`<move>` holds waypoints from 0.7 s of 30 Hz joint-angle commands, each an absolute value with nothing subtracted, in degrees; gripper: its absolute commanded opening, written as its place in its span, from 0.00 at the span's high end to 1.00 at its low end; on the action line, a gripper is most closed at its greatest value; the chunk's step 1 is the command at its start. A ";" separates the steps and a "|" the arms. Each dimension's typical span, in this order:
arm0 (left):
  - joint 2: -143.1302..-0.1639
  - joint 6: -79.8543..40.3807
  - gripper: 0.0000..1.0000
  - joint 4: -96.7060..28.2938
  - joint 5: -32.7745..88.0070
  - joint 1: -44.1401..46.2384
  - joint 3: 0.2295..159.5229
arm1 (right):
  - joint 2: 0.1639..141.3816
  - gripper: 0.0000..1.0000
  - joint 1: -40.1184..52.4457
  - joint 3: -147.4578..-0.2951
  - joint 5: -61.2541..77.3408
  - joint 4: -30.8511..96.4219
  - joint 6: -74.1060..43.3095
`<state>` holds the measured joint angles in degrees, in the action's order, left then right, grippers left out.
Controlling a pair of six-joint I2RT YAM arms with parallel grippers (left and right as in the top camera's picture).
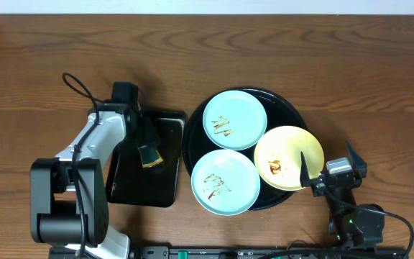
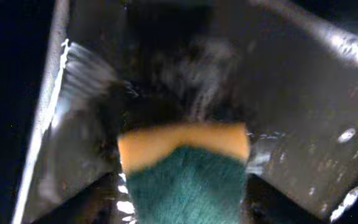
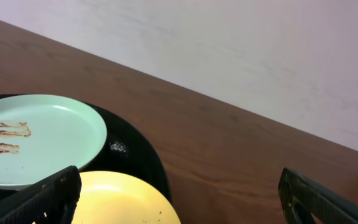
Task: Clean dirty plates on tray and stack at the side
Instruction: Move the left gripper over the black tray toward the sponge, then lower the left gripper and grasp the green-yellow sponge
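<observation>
**Hovering Over Smeared Plates**

Right gripper, jaws wide, hangs over the yellow plate at 4 o'clock on the round tray. Near mint plate: 7 o'clock. Left gripper is at the sponge, grip unclear. Far mint plate: 12 o'clock.

There are three plates: one blue plate, a second blue plate and one yellow plate. There is one round tray, one square tray and, I think, one sponge, though it looks blurry close up. There are two arms: left arm, right arm.
</observation>
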<state>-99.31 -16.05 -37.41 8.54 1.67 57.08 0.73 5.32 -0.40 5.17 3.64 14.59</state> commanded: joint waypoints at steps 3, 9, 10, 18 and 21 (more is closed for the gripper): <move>-93.86 -16.38 0.12 -42.02 10.24 1.87 61.14 | 0.38 0.01 5.82 -0.32 5.41 3.86 14.17; -90.61 -17.82 0.12 -50.35 15.46 2.74 60.18 | 0.38 0.01 5.82 -0.32 5.41 3.86 14.17; -90.65 -17.96 0.12 -50.57 15.51 3.29 59.31 | 0.38 0.01 5.82 -0.32 5.41 3.86 14.17; -90.65 -22.09 0.11 -43.33 15.55 8.95 51.18 | 0.38 0.01 5.82 -0.32 5.41 3.86 14.17; -90.65 -25.52 0.11 -40.84 10.48 9.74 49.34 | 0.38 0.01 5.82 -0.32 5.41 3.86 14.17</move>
<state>-90.24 -21.50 -41.89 14.57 9.32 50.72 0.73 5.32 -0.40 5.17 3.64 14.59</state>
